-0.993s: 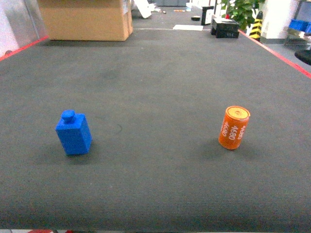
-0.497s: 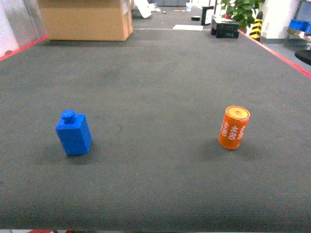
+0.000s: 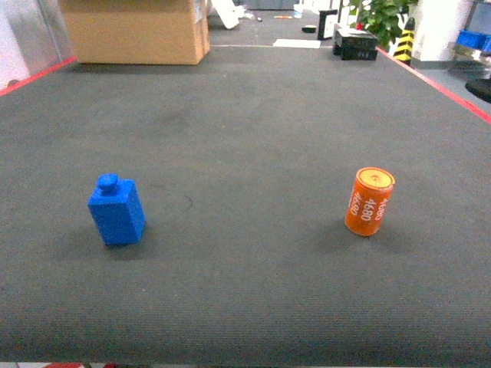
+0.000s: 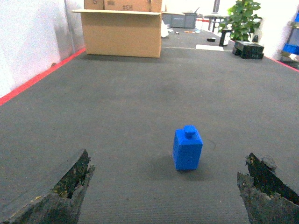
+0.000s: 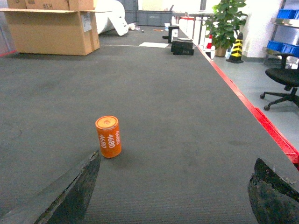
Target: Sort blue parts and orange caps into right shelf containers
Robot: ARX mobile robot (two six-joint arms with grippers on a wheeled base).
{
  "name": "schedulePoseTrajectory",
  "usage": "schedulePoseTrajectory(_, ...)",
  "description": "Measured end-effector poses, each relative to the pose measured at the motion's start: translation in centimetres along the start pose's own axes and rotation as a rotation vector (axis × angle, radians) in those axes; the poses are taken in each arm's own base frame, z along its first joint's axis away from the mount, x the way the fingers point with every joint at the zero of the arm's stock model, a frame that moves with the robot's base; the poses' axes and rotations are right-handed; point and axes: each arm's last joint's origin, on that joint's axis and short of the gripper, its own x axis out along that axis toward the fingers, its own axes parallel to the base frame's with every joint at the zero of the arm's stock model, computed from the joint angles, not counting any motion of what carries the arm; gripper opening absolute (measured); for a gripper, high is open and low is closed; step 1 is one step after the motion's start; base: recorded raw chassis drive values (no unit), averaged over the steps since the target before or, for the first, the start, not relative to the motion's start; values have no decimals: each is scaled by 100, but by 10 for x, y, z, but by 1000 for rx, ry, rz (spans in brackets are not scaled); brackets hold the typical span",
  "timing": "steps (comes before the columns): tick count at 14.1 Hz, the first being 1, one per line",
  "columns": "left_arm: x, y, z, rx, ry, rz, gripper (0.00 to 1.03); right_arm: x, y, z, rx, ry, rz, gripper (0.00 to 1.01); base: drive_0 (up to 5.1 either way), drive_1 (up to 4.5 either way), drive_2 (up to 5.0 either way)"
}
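One blue part (image 3: 116, 211), a small block with a round knob on top, stands upright on the dark mat at the left. An orange cap (image 3: 370, 202), a stubby cylinder printed 4680, stands upright at the right. In the left wrist view my left gripper (image 4: 167, 173) is open and empty, with the blue part (image 4: 188, 149) a short way ahead between its fingers' lines. My right gripper (image 5: 177, 161) is open and empty, and the orange cap (image 5: 108, 136) stands just beyond its left finger. Neither gripper shows in the head view. Blue shelf containers (image 5: 286, 14) sit far off to the right.
A large cardboard box (image 3: 134, 31) stands at the mat's far left end. Red strips (image 3: 445, 84) mark the mat's side edges. Black boxes (image 3: 354, 42) and a plant (image 3: 383, 19) lie beyond the far right corner. An office chair (image 5: 285, 77) stands on the floor at the right.
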Motion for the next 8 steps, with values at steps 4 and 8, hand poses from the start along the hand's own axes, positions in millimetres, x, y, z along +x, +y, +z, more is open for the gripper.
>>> schedulePoseTrajectory(4,0,0,0,0,0,0,98,0,0,0,0,0,0,98,0,0,0)
schedulePoseTrajectory(8,0,0,0,0,0,0,98,0,0,0,0,0,0,98,0,0,0)
